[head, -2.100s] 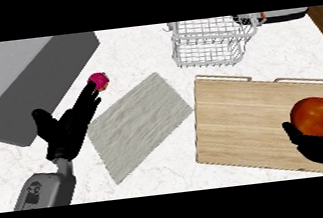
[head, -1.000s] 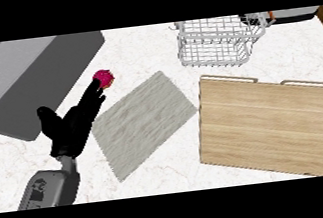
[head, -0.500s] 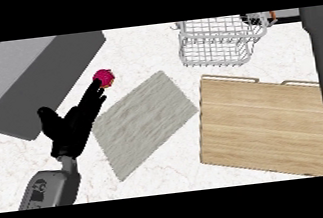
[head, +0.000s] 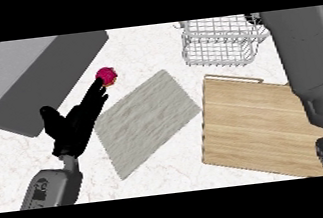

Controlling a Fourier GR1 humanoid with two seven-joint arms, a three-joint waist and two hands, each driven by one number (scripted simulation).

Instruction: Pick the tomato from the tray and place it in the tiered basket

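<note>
The wooden tray (head: 255,125) lies at the right with nothing on its visible surface. The white wire tiered basket (head: 220,44) stands at the back, just beyond the tray. My right forearm (head: 311,58) runs up the right side from the lower edge to the top edge beside the basket. Its hand lies beyond the top of the view, and the tomato shows nowhere. My left hand (head: 74,126) rests open on the left, fingers straight and pointing toward the back.
A small pink round object (head: 107,76) sits at the left hand's fingertips. A grey mat (head: 147,120) lies between the left hand and the tray. A large grey slab (head: 20,77) fills the back left corner.
The right hand held the tomato over the tray's right end, then left the view. Its forearm now reaches up the right side past the basket. The left hand stayed put.
</note>
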